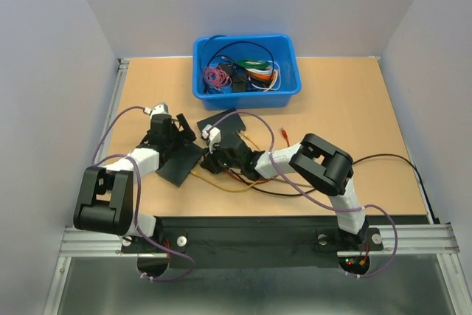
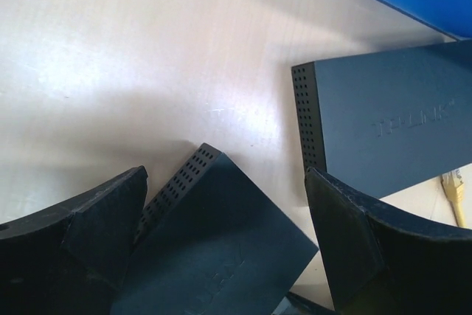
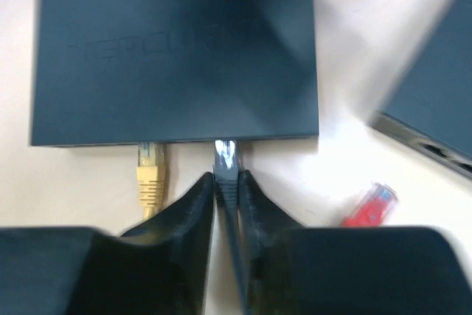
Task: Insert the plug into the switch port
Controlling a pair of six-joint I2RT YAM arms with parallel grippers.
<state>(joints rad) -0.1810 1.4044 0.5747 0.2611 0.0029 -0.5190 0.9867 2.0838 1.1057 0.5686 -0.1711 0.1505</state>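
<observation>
In the right wrist view a dark switch (image 3: 177,57) lies flat with a yellow plug (image 3: 150,171) in its front face. My right gripper (image 3: 228,178) is shut on a dark plug (image 3: 226,158) whose clear tip meets the switch's front face just right of the yellow one. How deep it sits is hidden. In the top view this gripper (image 1: 220,156) is at the table's middle, just right of the switch (image 1: 230,129). My left gripper (image 2: 225,182) is open, its fingers astride that same dark switch (image 2: 221,248), which also shows in the top view (image 1: 181,164).
A loose red plug (image 3: 369,208) lies right of my right fingers. Another switch edge with ports (image 3: 435,116) shows at the right. A blue bin (image 1: 247,68) of cables stands at the back. Yellow, red and black cables (image 1: 243,182) trail across the table's front.
</observation>
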